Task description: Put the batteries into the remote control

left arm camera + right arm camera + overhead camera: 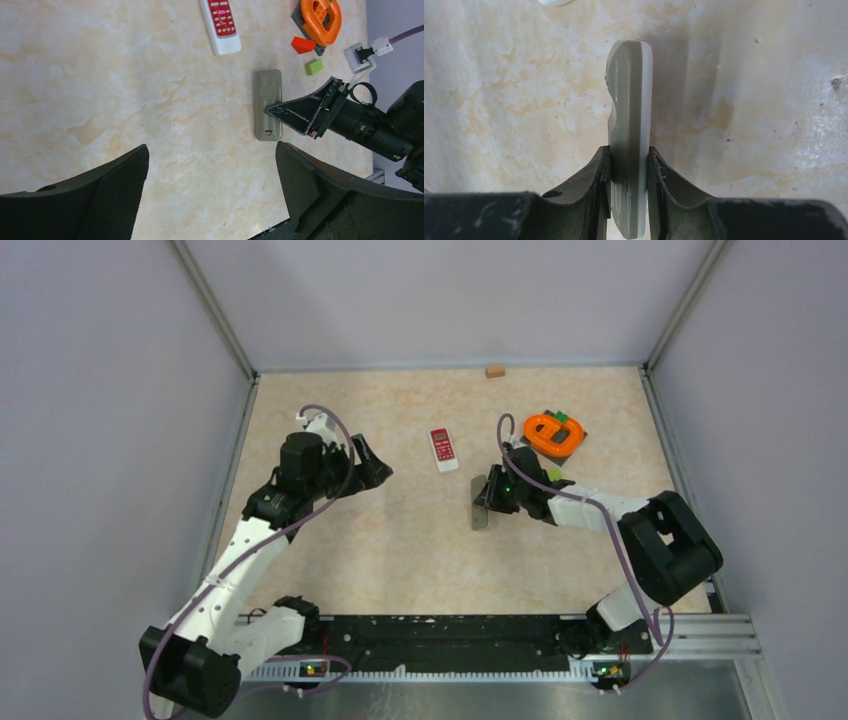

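1. Clamping down on the grey remote control (629,100), the right gripper (628,160) has one finger against the grey back and the other against the white front, so the remote shows edge-on between them in the right wrist view.
2. The grey remote control sits near the middle of the marbled desk (400,560); whether it rests on the surface or is held just above it cannot be told.
3. The left gripper (375,464) hangs over bare desk, well to the left of the grey remote, its jaws spread wide and nothing between them.
4. A second remote (443,449), white with a red keypad, lies flat on the desk beyond the grey one and apart from both grippers.
5. An orange ring (553,433) on a dark base sits toward the far right, with a red block (302,45) and a green block (314,66) just beside it.
6. A small tan block (494,371) lies at the desk's far edge.
7. The batteries are too small to pick out in any view.
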